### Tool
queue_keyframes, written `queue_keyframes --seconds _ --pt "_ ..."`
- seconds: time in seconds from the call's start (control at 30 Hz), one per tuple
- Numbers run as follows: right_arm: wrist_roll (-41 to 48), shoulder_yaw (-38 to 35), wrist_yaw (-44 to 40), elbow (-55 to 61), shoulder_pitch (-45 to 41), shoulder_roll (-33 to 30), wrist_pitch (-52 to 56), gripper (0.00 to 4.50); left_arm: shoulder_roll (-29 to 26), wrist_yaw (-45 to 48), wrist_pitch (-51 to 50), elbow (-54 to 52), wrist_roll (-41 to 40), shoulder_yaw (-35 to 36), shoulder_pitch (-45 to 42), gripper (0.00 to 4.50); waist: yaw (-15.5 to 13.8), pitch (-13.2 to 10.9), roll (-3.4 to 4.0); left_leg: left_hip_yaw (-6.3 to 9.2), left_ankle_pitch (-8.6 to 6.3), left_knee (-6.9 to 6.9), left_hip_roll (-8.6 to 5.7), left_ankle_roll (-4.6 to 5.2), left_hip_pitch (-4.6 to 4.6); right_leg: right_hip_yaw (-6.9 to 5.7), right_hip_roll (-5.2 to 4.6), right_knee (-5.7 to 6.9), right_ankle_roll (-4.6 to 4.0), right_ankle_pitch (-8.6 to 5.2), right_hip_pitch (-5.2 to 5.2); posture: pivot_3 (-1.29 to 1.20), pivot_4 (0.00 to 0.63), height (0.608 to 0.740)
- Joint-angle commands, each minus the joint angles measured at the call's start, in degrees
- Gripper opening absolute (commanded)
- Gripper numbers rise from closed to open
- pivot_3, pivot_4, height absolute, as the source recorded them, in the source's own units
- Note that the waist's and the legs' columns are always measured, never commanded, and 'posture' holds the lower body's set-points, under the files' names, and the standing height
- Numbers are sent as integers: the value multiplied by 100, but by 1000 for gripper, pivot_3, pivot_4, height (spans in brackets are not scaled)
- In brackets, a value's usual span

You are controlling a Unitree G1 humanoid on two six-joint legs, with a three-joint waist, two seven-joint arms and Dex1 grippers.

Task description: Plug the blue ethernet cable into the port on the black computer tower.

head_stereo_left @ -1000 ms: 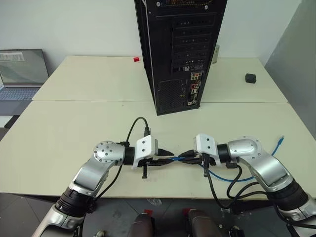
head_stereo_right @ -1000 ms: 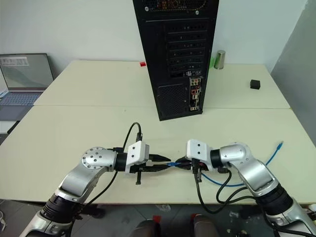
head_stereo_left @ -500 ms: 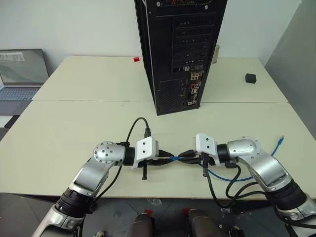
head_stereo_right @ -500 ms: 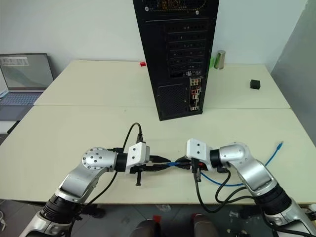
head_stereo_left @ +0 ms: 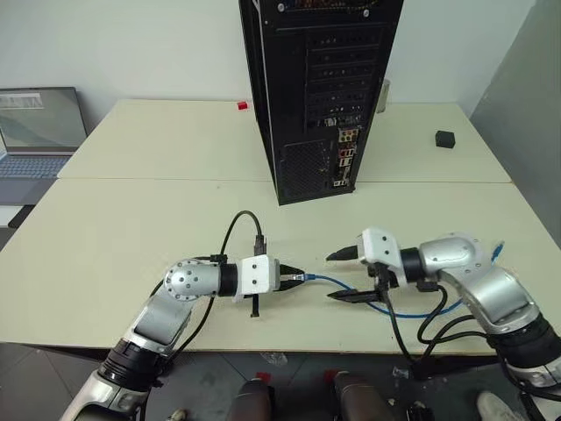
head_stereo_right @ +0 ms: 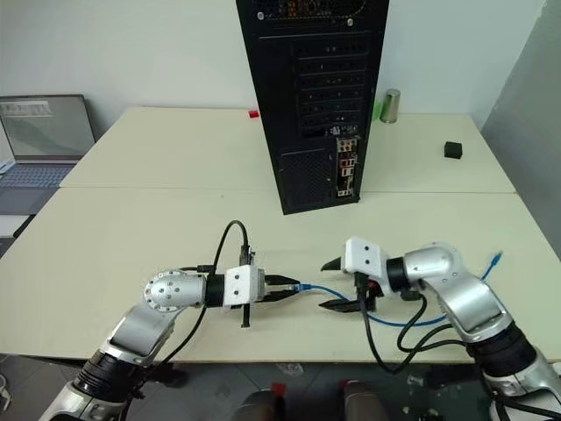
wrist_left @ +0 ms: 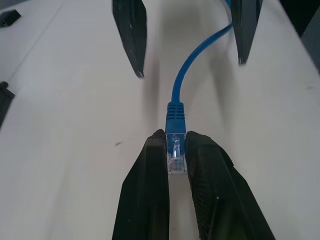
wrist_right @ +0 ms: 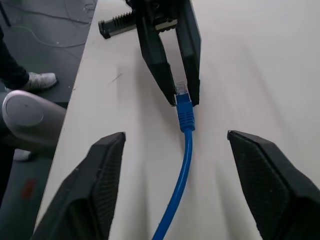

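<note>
The blue ethernet cable (head_stereo_left: 326, 281) lies on the cream table near its front edge. Its clear plug (wrist_left: 176, 156) is pinched between the fingers of my left gripper (head_stereo_left: 294, 278), which is shut on it and points right. My right gripper (head_stereo_left: 344, 276) faces it a short way off, open, one finger (wrist_right: 102, 182) on each side of the cable without touching it. The cable loops on past my right arm to its other end (head_stereo_left: 500, 250) at the table's right edge. The black computer tower (head_stereo_left: 324, 88) stands upright behind, its rear face with coloured connectors (head_stereo_left: 346, 158) turned towards me.
A grey laptop (head_stereo_left: 39, 132) sits at the far left. A small black box (head_stereo_left: 445, 139) lies at the back right, a metal can (head_stereo_right: 390, 105) beside the tower, and a tiny red piece (head_stereo_left: 242, 105) behind it. Black arm cables hang over the table's front edge (head_stereo_left: 289, 351).
My right gripper has opened, let go of the cable and drawn back to the right and slightly up. The left gripper keeps the plug in place, and its wrist has rolled.
</note>
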State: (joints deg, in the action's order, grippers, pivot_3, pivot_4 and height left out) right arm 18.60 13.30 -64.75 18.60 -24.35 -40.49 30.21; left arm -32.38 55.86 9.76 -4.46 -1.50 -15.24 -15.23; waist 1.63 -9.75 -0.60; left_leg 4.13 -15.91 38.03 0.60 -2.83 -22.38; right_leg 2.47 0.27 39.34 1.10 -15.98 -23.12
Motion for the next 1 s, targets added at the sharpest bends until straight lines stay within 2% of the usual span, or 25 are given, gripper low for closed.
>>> queue_keyframes --seconds 0.03,0.2,0.3,0.63,1.0 --pt "466 -537 86 303 150 -142 354 3630 185 -895 1387 89 659 161 42 280 -7 0 0 2 0 2 0 0 -4 -1 -9 -1 0 0 0 0 150 740" --pt "1223 -1056 494 578 326 28 1154 3630 55 -2455 3905 578 2409 289 -58 280 -6 0 0 3 0 1 -2 0 -3 -1 -26 -1 0 1 0 0 150 740" --pt "1517 -1185 737 630 273 182 1477 3630 8 -3133 4644 818 3049 374 -110 280 2 0 0 1 0 -2 -2 0 1 1 -26 0 -3 3 0 0 150 740" --pt "2200 -1092 1384 756 50 759 2171 3630 -128 -4096 5012 1350 3806 381 -454 280 3 0 0 -4 0 -1 -6 1 -3 -12 -26 5 -3 3 0 0 150 740" --pt "1802 -657 1845 632 180 1080 1816 3630 -208 -4404 4904 1324 3949 279 -458 280 4 0 0 -1 0 -1 -9 1 -3 -12 -25 9 -3 3 -2 0 150 740"
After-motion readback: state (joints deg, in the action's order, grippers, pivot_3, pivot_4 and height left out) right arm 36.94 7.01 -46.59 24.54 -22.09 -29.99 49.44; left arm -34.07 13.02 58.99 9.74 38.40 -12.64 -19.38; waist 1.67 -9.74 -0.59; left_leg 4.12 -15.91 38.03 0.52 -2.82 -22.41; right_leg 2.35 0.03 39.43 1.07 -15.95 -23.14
